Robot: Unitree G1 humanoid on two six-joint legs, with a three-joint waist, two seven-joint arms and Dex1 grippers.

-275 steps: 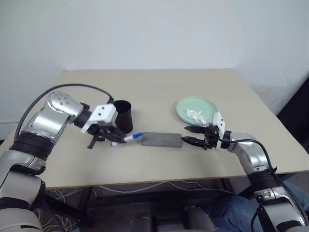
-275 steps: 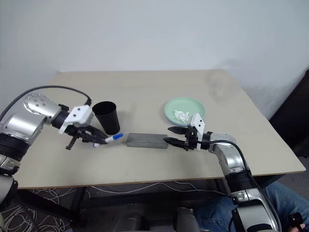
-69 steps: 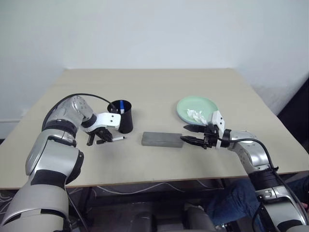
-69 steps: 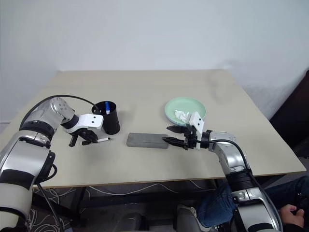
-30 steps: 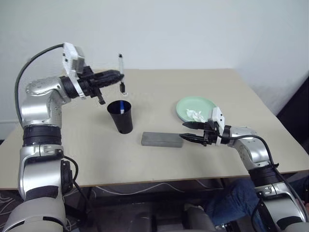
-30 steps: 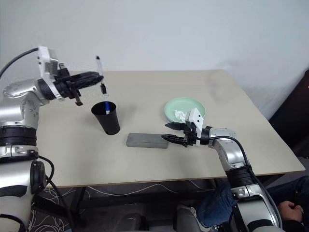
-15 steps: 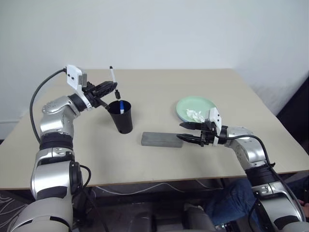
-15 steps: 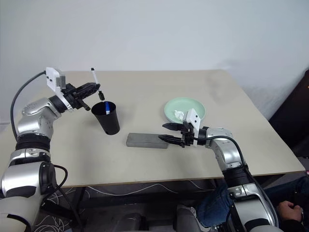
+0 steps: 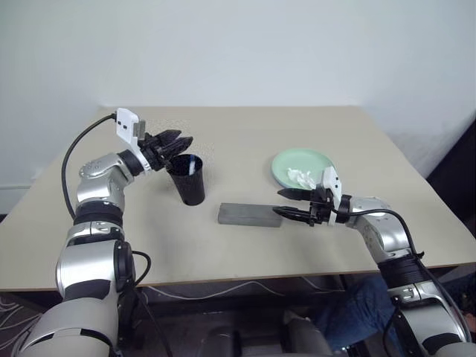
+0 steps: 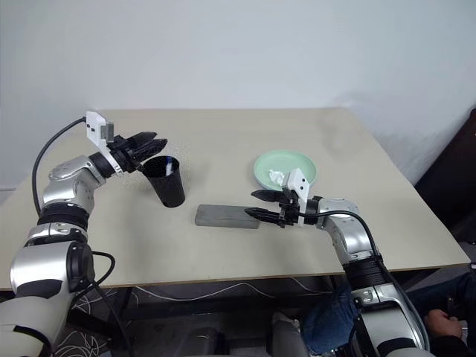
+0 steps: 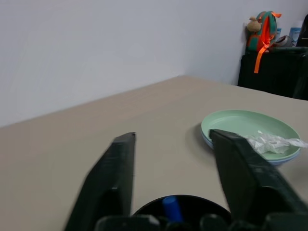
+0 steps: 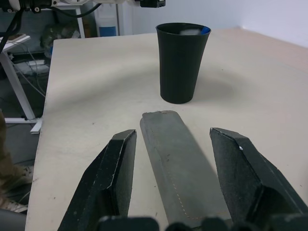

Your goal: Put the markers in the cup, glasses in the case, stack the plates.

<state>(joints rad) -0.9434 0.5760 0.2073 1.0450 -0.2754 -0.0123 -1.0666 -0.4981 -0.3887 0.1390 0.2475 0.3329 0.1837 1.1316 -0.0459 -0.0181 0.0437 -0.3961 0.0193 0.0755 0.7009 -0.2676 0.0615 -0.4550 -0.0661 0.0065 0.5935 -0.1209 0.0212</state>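
Note:
The black cup [image 9: 188, 182] stands left of centre on the table. Inside it I see a blue marker cap [image 11: 169, 208] and a white marker barrel [image 9: 193, 165]. My left gripper [image 9: 178, 140] hovers open just behind the cup's rim, with nothing between its fingers. The grey case [image 9: 249, 215] lies shut in front of the cup. At the case's right end, my right gripper [image 9: 280, 202] stands open with its fingers either side of it. The mint green plate [image 9: 297, 159] rests on the light blue plate [image 11: 272, 161]. The glasses are hidden.
A crumpled white tissue [image 9: 301, 177] lies on the green plate. The table's front edge [image 9: 223, 279] runs close below the case. A black stand holding a small orange backpack [image 11: 263, 29] rises beyond the table.
My left gripper came down from above the cup to its rim and opened. The black-ended marker it held has left its fingers. The right arm kept still.

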